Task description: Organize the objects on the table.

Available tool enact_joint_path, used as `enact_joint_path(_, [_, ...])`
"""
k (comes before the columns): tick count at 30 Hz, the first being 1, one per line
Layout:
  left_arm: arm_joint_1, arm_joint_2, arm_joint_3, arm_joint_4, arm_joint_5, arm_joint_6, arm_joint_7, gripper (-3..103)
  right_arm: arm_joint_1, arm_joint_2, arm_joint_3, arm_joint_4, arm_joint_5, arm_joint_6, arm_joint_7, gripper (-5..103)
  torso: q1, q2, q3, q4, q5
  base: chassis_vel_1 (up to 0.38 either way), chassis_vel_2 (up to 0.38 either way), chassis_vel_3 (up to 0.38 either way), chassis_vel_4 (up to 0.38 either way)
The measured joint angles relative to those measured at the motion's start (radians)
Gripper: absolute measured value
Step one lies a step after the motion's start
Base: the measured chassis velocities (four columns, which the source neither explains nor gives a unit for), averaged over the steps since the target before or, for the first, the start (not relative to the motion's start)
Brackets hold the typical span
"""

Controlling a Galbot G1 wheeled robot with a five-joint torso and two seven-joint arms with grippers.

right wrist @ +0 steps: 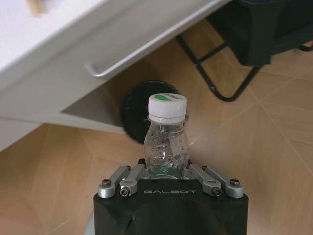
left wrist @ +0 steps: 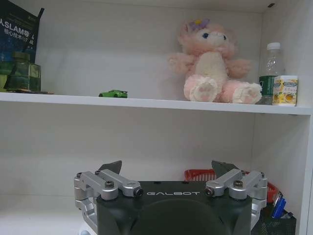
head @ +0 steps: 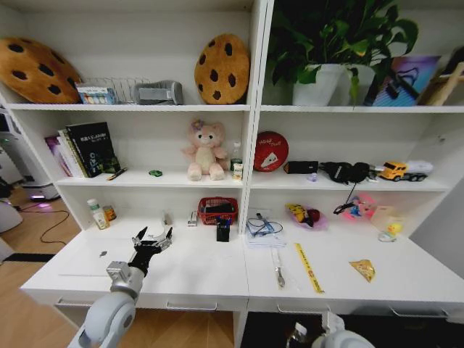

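Left gripper is raised over the left half of the white counter, its arm reaching up from the front edge with the wrist tilted toward the shelving; its jaws stand wide apart and carry nothing. In the left wrist view the same gripper faces the lower shelf, where a tiny green toy car sits beside a pink plush bear.

Right gripper hangs low, below the counter's front edge and near a drawer handle, over the wooden floor. Its jaws are closed narrowly around a small clear bottle with a green-and-white cap, held on its side.

On the counter, a slim silver-white laptop lies flat at the far left, just beside the left arm. A red basket stands at the back near the shelf divider with dark items inside that are too small to tell apart. A black pen cup stands just in front of it, holding something blue. Two small bottles stand at the back left.
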Motion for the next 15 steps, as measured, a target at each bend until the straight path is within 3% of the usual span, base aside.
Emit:
enact_joint_path(3, [0.0,0.0,0.0,0.0,0.0,0.0,0.0,100,0.012,0.04,-0.004,-0.222,-0.141,0.0,-0.119,25,0.0,0.0,0.0,0.0001,0.0001,0.0,0.0,0.0,0.0])
enact_joint_path(4, [0.0,0.0,0.0,0.0,0.0,0.0,0.0,100,0.012,0.04,-0.004,-0.222,-0.141,0.0,-0.119,25,0.0,0.0,0.0,0.0001,0.0001,0.0,0.0,0.0,0.0])
enact_joint_path(6, [0.0,0.0,0.0,0.0,0.0,0.0,0.0,100,0.032,0.081,-0.008,-0.381,-0.247,0.001,-0.217,25,0.0,0.0,0.0,0.0,0.0,0.0,0.0,0.0,0.0])
enact_joint_path(8, [0.0,0.0,0.0,0.0,0.0,0.0,0.0,100,0.038,0.095,-0.008,-0.43,-0.277,-0.001,-0.258,25,0.0,0.0,0.0,-0.0002,-0.0001,0.0,0.0,0.0,0.0])
enact_joint_path(9, [0.0,0.0,0.0,0.0,0.0,0.0,0.0,100,0.06,0.13,-0.015,-0.582,-0.403,0.013,-0.411,25,0.0,0.0,0.0,0.0,-0.0001,0.0,0.0,0.0,0.0])
enact_joint_path(10, [0.0,0.0,0.0,0.0,0.0,0.0,0.0,100,0.06,0.13,-0.015,-0.582,-0.403,0.013,-0.411,25,0.0,0.0,0.0,0.0,-0.0001,0.0,0.0,0.0,0.0])
enact_joint_path(11, [0.0,0.0,0.0,0.0,0.0,0.0,0.0,100,0.09,0.168,-0.034,-0.725,-0.556,0.058,-0.564,25,0.0,0.0,0.0,-0.0003,0.0,0.0,0.0,0.0,0.0])
enact_joint_path(12, [0.0,0.0,0.0,0.0,0.0,0.0,0.0,100,0.09,0.168,-0.034,-0.725,-0.556,0.058,-0.564,25,0.0,0.0,0.0,-0.0003,0.0,0.0,0.0,0.0,0.0])
enact_joint_path(14, [0.0,0.0,0.0,0.0,0.0,0.0,0.0,100,0.165,0.231,-0.075,-0.946,-0.762,0.167,-0.817,25,0.0,0.0,0.0,-0.0002,0.0001,0.0,0.0,0.0,0.0])
enact_joint_path(15, [0.0,0.0,0.0,0.0,0.0,0.0,0.0,100,0.165,0.231,-0.075,-0.946,-0.762,0.167,-0.817,25,0.0,0.0,0.0,-0.0002,0.0001,0.0,0.0,0.0,0.0])
